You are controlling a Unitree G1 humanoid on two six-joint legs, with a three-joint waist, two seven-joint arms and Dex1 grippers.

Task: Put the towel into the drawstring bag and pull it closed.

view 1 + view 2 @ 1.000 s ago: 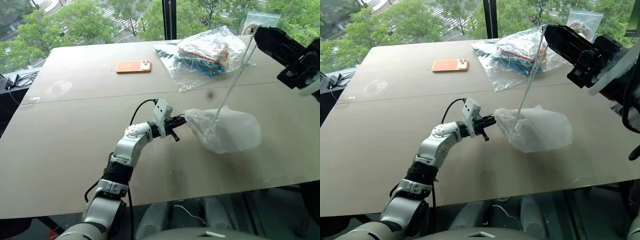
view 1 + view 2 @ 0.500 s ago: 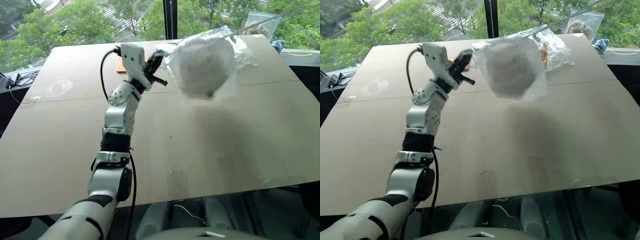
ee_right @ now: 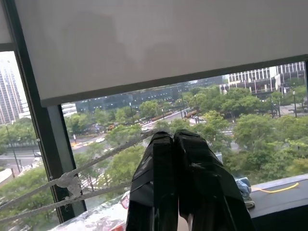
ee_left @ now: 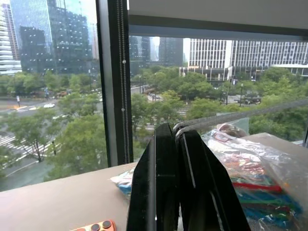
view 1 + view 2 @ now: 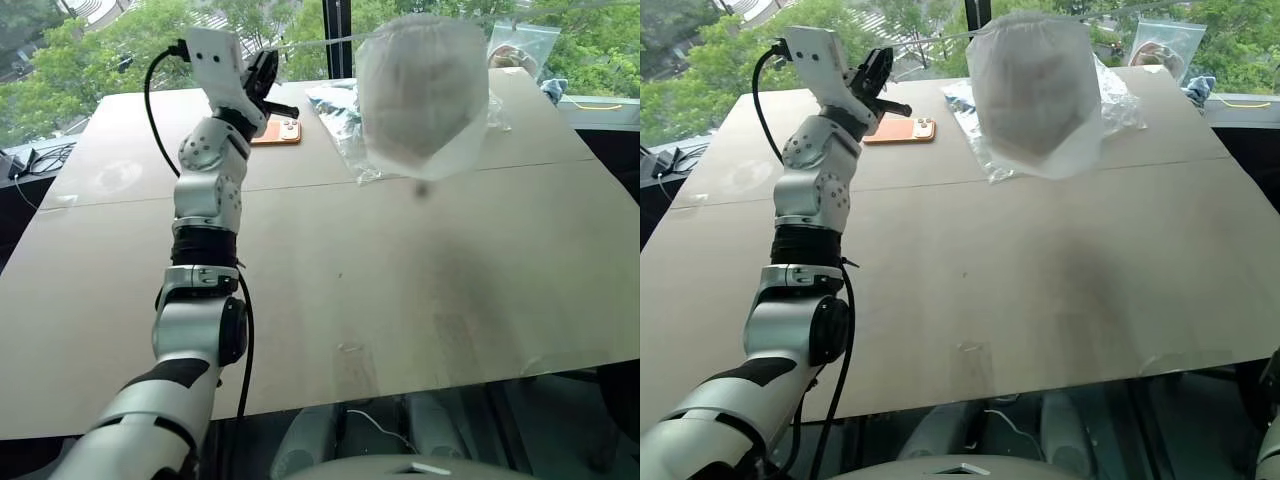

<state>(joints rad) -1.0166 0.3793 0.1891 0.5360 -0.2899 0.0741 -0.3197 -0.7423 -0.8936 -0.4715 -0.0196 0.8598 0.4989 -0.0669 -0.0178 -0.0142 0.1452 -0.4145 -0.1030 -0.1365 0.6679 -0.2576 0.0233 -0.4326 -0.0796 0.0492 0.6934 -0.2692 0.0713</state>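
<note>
The drawstring bag (image 5: 422, 95) hangs in the air above the back of the table, its mouth pulled tight. The towel (image 5: 1032, 95) shows dimly through the thin fabric as a pale bundle. A white cord (image 5: 320, 40) runs taut from the bag's top to my left gripper (image 5: 272, 62), raised at the back left. In the left wrist view this gripper (image 4: 174, 131) is shut on the cord (image 4: 231, 114). My right gripper (image 3: 173, 135) is shut too, with two knotted cords (image 3: 72, 180) leading off from its tips.
An orange phone (image 5: 268, 132) lies on the table (image 5: 400, 300) just under my left gripper. A clear plastic bag of colourful items (image 4: 250, 178) sits behind the hanging bag. A small clear bag (image 5: 515, 45) stands at the back right. Windows close off the far side.
Both arms rose and spread apart. The bag left the table and now hangs high on taut cords. My right gripper went out of the head views to the right.
</note>
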